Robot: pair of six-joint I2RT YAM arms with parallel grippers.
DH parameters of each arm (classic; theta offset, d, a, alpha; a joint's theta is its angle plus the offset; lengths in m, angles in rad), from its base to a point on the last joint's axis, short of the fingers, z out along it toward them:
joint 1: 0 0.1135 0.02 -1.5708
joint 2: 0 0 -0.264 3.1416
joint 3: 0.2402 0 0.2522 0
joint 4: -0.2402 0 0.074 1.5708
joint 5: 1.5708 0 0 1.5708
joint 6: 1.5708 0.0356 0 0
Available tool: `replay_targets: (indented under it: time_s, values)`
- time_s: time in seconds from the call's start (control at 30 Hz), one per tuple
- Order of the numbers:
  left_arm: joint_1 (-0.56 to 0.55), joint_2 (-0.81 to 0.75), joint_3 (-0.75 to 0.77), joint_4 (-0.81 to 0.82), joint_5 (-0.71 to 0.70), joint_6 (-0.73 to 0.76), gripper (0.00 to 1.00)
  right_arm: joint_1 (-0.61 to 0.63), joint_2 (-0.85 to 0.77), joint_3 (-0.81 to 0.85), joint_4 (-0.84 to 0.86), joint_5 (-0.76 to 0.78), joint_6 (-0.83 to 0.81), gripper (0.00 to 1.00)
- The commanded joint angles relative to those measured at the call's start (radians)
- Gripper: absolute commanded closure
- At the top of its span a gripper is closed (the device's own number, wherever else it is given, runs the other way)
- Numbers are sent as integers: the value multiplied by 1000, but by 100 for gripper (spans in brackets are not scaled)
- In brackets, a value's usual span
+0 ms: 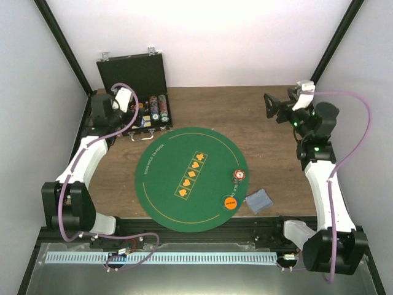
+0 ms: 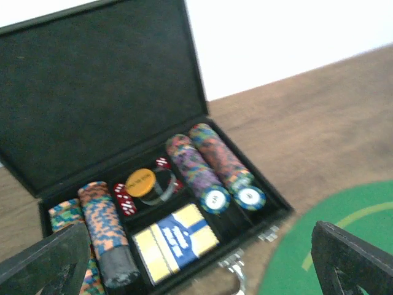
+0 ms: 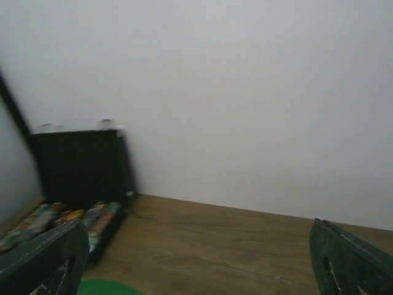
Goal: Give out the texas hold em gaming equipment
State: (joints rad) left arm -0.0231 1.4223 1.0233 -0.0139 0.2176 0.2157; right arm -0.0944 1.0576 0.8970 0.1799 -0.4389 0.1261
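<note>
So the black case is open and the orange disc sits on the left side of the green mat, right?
Not quite: the orange disc sits on the right side of the green mat, as the top external view shows. The black case is indeed open.

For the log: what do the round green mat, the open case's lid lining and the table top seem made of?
Green mat: felt or similar cloth, matte, no glare, orange suits printed on it. Lid lining: dark matte fabric or foam, no shine; which, I cannot tell. Table top: brown wood or wood-look laminate, grain streaks showing.
</note>
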Motion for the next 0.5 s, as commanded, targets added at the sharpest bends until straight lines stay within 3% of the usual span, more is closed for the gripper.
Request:
replay_targets:
  time_s: [0.0, 0.17, 0.33, 0.47]
  values:
    - [-5, -38, 175, -566, 180, 141, 0, 85, 19, 203, -514, -224, 23, 3]
    - [-33, -21, 326, -942, 214, 238, 0, 478, 113, 334, -872, 46, 45, 8]
    - [-42, -53, 374, -1085, 284, 266, 0, 783, 190, 343, -1105, 203, 213, 11]
    - [-44, -55, 414, -1136, 329, 248, 0, 974, 239, 301, -1201, 235, 371, 11]
